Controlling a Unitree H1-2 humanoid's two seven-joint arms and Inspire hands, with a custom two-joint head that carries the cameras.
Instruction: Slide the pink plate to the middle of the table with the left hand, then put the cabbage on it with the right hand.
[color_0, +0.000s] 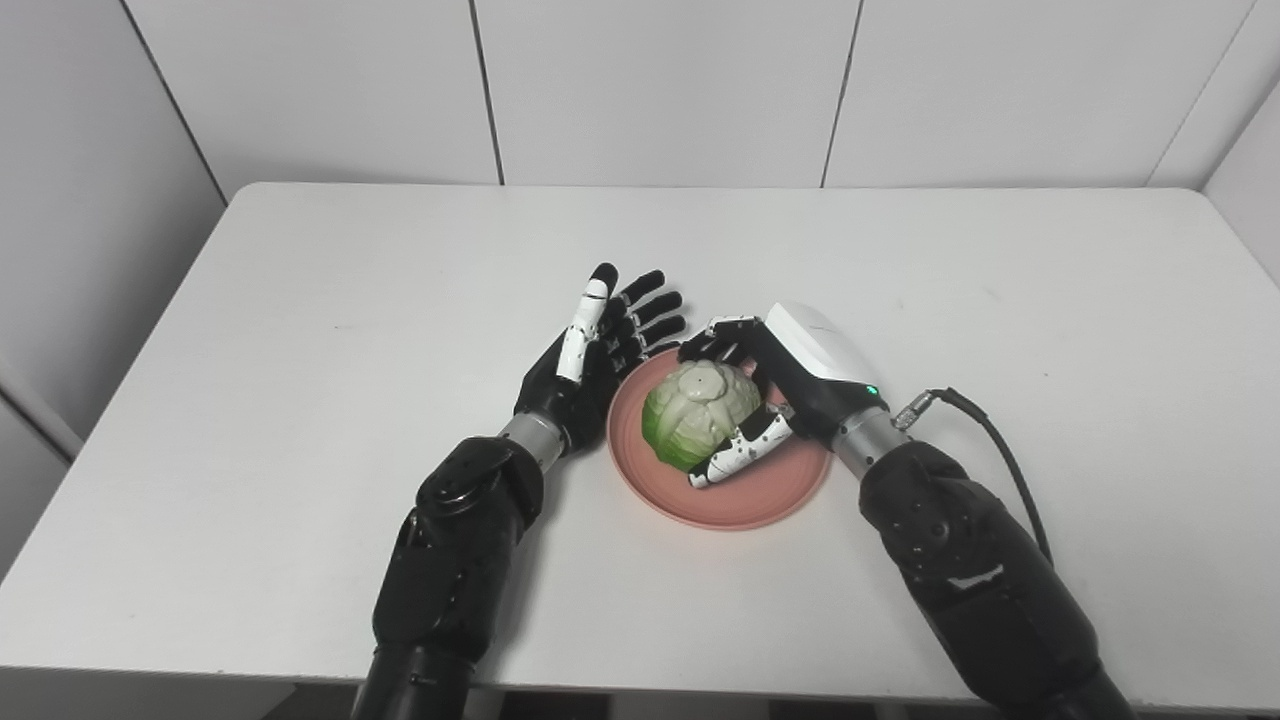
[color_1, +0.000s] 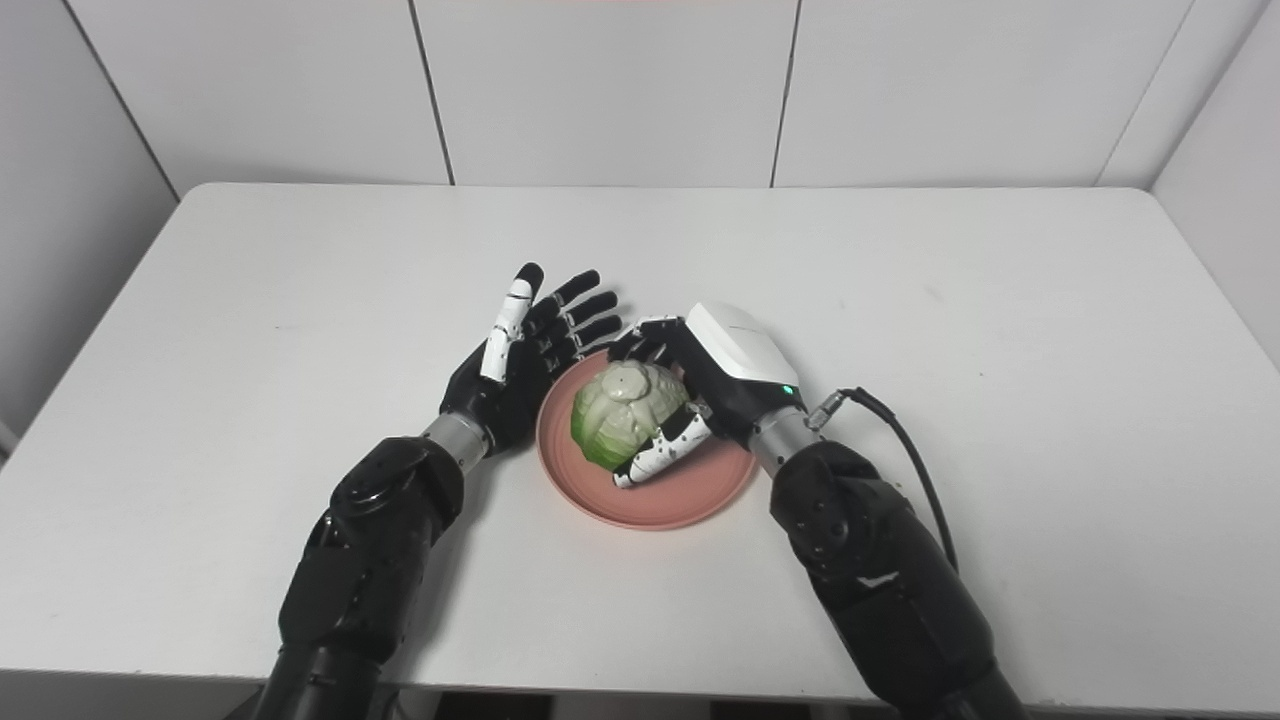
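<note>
The pink plate (color_0: 755, 495) lies near the middle of the white table, a little toward the front. A pale green cabbage (color_0: 695, 410) rests on the plate. My right hand (color_0: 775, 385) wraps around the cabbage from the right, its thumb under the near side and its fingers curled over the far side. My left hand (color_0: 600, 345) stands open on its edge just left of the plate, palm toward the rim, fingers spread and pointing away from me. Whether the left palm touches the rim is unclear.
The white table (color_0: 300, 350) stretches wide on both sides, with walls close behind and at the left and right. A black cable (color_0: 985, 430) loops out from my right wrist over the table surface.
</note>
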